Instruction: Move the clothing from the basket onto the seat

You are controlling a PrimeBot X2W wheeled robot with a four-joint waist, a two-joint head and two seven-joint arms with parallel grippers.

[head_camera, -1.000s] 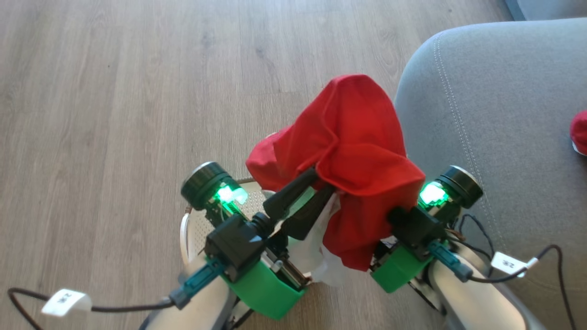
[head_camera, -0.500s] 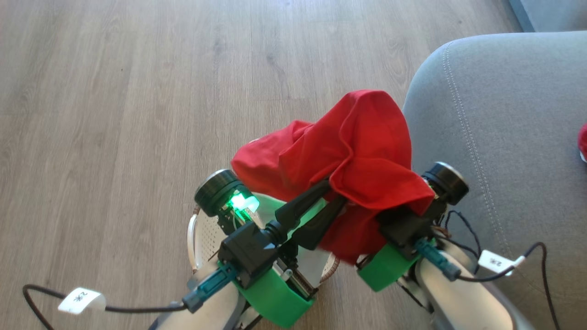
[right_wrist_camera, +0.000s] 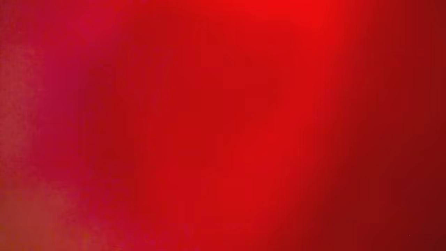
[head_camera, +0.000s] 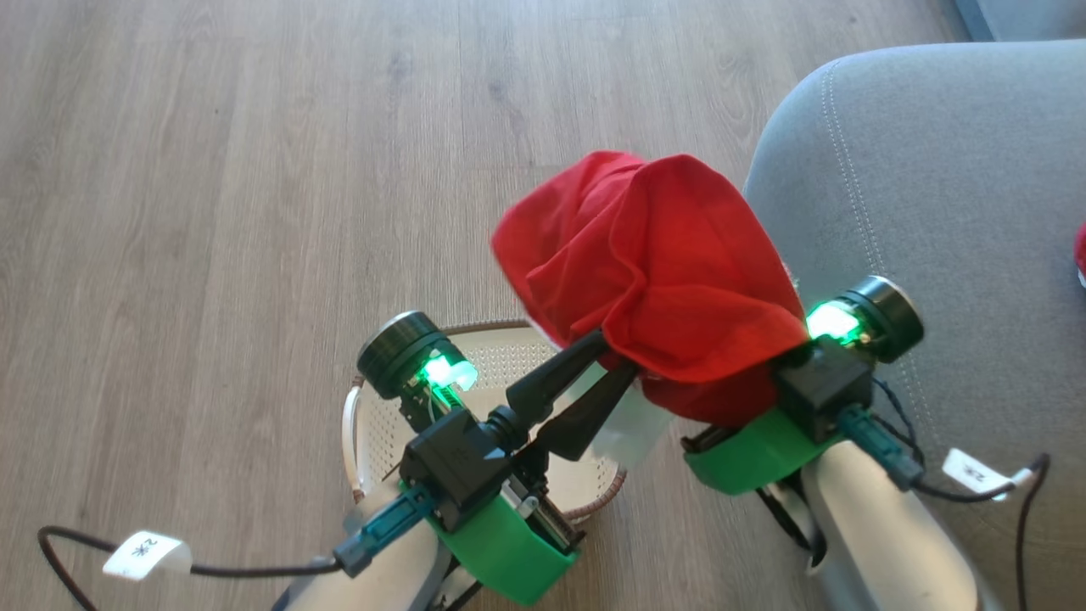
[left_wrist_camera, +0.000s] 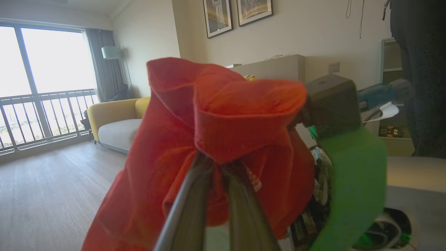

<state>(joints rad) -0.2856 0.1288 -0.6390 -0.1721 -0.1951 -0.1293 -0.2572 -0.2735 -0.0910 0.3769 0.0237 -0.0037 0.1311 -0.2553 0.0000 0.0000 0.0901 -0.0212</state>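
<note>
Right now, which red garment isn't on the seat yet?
The large plain red garment pinched in the left gripper, lifted clear of the basket. The other red piece lies on the seat at the head view's right edge.

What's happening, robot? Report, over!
Left gripper shut on red garment. Right gripper shut, buried under garment; grip unseen. Garment held up between basket and seat, not on seat yet. Way to seat looks open.
</note>
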